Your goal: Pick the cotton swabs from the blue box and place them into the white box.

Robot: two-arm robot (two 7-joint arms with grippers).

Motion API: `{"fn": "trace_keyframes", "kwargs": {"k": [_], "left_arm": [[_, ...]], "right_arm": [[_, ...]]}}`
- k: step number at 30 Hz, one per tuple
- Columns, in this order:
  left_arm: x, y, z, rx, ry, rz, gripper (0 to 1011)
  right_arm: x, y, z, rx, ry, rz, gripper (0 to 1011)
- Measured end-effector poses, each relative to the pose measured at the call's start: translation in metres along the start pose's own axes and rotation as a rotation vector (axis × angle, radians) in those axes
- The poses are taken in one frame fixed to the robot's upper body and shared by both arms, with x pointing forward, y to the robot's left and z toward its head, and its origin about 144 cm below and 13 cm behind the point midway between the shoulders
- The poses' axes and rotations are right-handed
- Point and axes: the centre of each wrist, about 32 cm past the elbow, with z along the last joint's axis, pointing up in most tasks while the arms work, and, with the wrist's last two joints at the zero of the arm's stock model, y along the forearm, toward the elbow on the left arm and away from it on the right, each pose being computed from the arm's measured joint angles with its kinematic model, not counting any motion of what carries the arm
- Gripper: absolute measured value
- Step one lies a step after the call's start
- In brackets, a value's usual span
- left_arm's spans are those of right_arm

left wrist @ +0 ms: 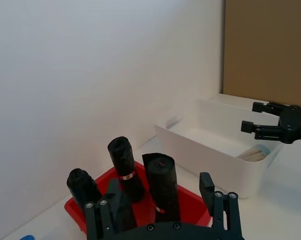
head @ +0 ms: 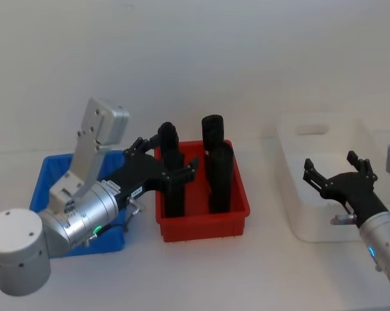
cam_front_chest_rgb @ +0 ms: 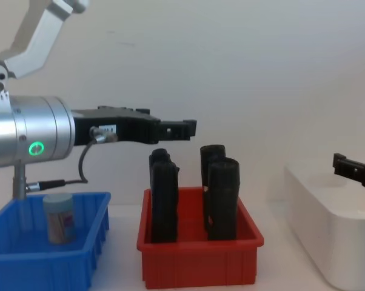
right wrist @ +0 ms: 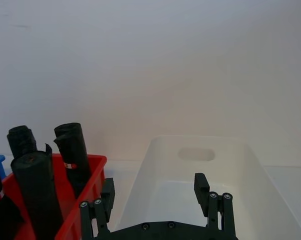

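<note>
One tub of cotton swabs (cam_front_chest_rgb: 60, 217) stands upright in the blue box (cam_front_chest_rgb: 31, 262) at the left. In the head view my left arm covers most of the blue box (head: 47, 176). My left gripper (head: 166, 155) hangs open and empty above the near-left part of the red bin, well above the tub (cam_front_chest_rgb: 182, 128). Another tub of cotton swabs (left wrist: 254, 152) lies inside the white box (head: 324, 139) at the right. Above that box my right gripper (head: 331, 163) is open with nothing between its fingers (right wrist: 155, 202).
A red bin (head: 205, 217) holding several tall black upright rolls (head: 219, 172) stands between the blue and white boxes. A plain wall rises behind the table. Bare table lies in front of the three containers.
</note>
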Motion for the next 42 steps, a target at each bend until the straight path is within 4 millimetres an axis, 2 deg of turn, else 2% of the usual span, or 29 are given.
{"fn": "trace_keyframes", "kwargs": {"k": [22, 32, 42], "left_arm": [[-0.048, 0.007, -0.039, -0.058, -0.099, 0.201, 1004], [-0.061, 0.01, -0.048, -0.08, -0.118, 0.249, 1004], [-0.062, 0.01, -0.048, -0.082, -0.119, 0.252, 1004]], "right_arm": [[-0.017, -0.053, 0.026, -0.013, -0.016, 0.137, 1001], [-0.02, -0.062, 0.03, -0.017, -0.017, 0.16, 1001], [-0.02, -0.062, 0.031, -0.017, -0.017, 0.16, 1001]]}}
